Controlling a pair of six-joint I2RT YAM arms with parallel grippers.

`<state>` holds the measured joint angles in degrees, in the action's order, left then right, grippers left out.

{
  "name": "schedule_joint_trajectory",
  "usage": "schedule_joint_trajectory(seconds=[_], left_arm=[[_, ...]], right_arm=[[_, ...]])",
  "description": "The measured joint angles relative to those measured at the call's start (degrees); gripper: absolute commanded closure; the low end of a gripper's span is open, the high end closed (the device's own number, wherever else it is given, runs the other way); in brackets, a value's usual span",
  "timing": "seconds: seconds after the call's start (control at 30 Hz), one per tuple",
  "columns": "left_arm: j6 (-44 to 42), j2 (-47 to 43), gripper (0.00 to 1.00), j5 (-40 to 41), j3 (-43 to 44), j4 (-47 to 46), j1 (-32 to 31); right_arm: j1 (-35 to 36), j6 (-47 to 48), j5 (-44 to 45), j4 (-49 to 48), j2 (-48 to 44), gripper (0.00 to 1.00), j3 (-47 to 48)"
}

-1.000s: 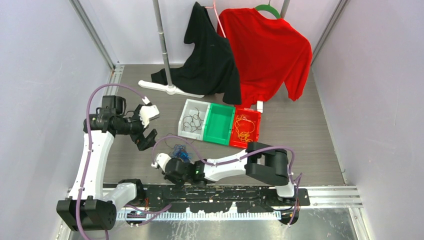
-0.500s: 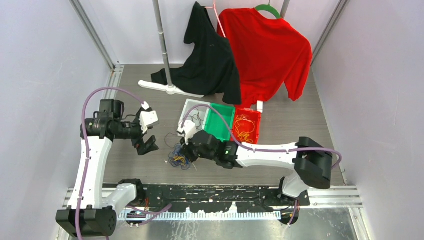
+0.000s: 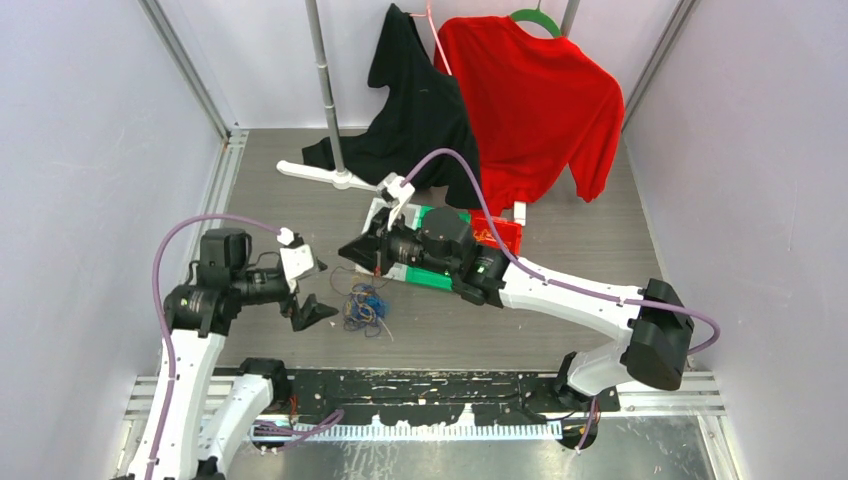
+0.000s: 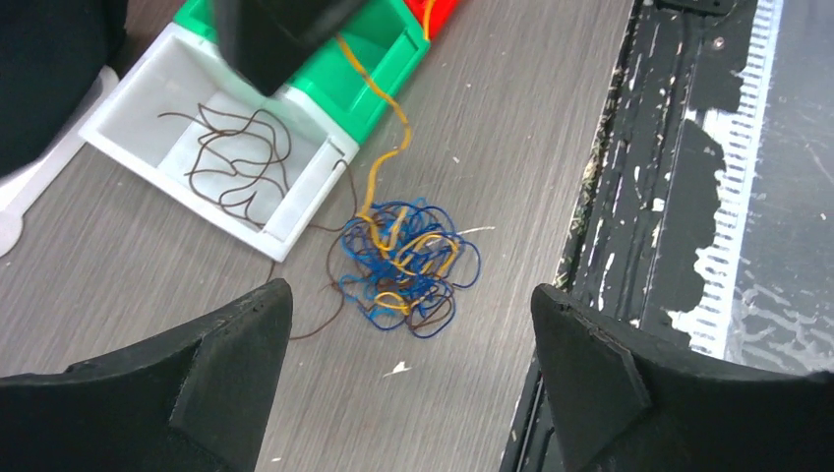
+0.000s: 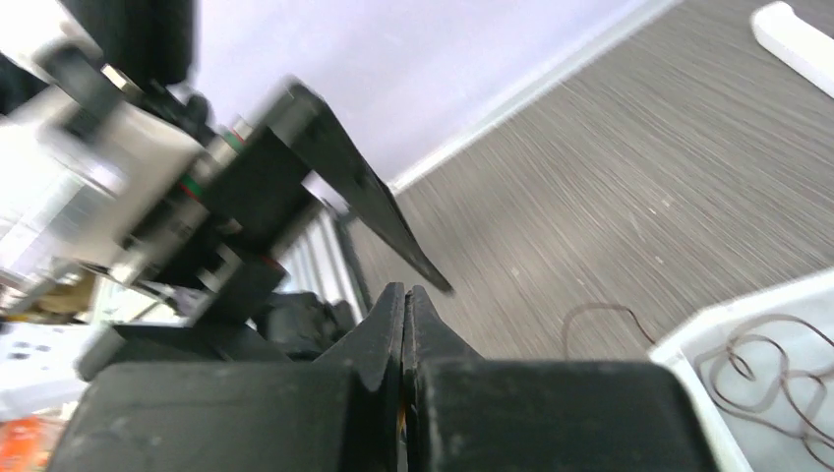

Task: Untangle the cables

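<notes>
The tangle [image 3: 364, 306] lies mid-frame, just right of the wide-spread left gripper [image 3: 320, 292], its yellow strand [image 4: 388, 138] running up-frame into the right gripper [image 5: 404, 295] clenched on it.

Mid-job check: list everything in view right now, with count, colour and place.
cable tangle: one, blue, yellow-orange and brown, on the table near the bins
yellow-orange strand: one, from the tangle up into the right gripper
white bin, green bin, red bin: one each, side by side
brown cables: a few, in the white bin
black garment, red sweater: one each, hung at the back
rack: one, grey pole, white foot
left gripper: black, open, next to the tangle
right gripper: black, shut on the strand
</notes>
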<state>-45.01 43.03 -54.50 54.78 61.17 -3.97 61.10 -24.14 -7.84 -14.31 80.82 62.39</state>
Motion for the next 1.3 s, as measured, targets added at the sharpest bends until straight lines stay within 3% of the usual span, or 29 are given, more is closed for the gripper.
schedule_joint_trajectory(seconds=[0.2, 0.43, 0.6, 0.8, 0.9, 1.07, 1.17, 1.3], left_arm=[[10.2, -4.6, 0.12, 0.2, -6.5, -11.9, -3.2], [19.1, -5.4, 0.25, 1.0, -11.8, -25.7, -5.2], [22.8, -2.3, 0.50, 0.2, -11.6, -30.7, -7.2], [25.6, 0.6, 0.97, -0.3, -9.5, -32.2, -8.4], [25.8, 0.6, 1.00, -0.4, -8.0, -31.5, -8.4], [24.4, 0.5, 1.00, 0.6, -2.8, -27.6, -8.5], [22.6, 0.4, 1.00, 2.3, 1.5, -24.6, -8.5], [20.7, 0.5, 1.00, 4.0, 8.3, -21.5, -8.5]], right_arm=[[-0.9, -5.4, -4.6, -4.4, 0.1, 0.99, 2.9], [-1.2, -10.3, -8.1, -8.4, 0.9, 0.99, 5.1], [-1.2, -12.4, -9.4, -9.4, 1.9, 0.99, 6.0], [-1.8, -14.1, -10.7, -10.8, 3.3, 0.97, 6.0], [-2.5, -15.0, -11.4, -12.1, 3.3, 0.68, 5.8], [-5.9, -16.2, -12.4, -15.0, 0.5, 0.38, 0.7], [-9.0, -14.6, -12.4, -14.4, -2.9, 0.28, -3.9], [-11.3, -8.6, -10.9, -12.9, -9.1, 0.24, -10.1]])
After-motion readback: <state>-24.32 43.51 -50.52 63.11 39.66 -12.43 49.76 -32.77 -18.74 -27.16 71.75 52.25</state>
